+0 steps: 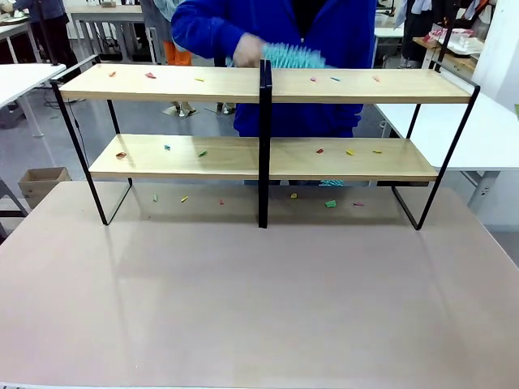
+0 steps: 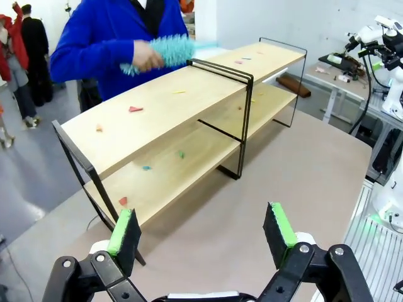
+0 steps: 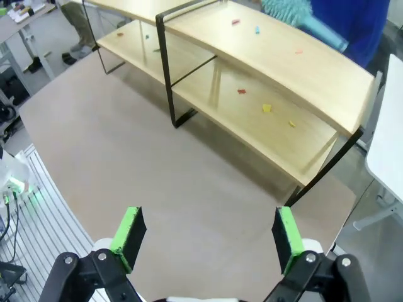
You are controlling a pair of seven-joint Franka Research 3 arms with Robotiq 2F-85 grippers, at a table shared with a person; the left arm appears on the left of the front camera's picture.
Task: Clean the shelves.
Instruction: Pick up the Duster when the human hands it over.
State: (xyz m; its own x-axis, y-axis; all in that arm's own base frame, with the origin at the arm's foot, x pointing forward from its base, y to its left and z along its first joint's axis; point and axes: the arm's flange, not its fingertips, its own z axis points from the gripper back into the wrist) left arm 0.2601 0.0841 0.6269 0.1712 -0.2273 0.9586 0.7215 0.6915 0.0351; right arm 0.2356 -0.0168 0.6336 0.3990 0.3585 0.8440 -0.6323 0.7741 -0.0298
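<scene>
1. The wide two-tier light-wood shelves (image 1: 227, 85) in a black metal frame stand on the far half of the grey-brown bench (image 1: 259, 300).
2. A person's hand (image 1: 247, 50) holds a fluffy teal duster (image 1: 293, 57) over the top board.
3. The left pincer (image 2: 200, 228) and the right pincer (image 3: 208, 229) hover above the bench, fingers wide apart.

I work in what looks like a lab hall: white tables (image 1: 478, 134) on a grey floor (image 1: 36, 142), a cardboard box (image 1: 42, 185), people (image 2: 33, 53) standing farther off.
</scene>
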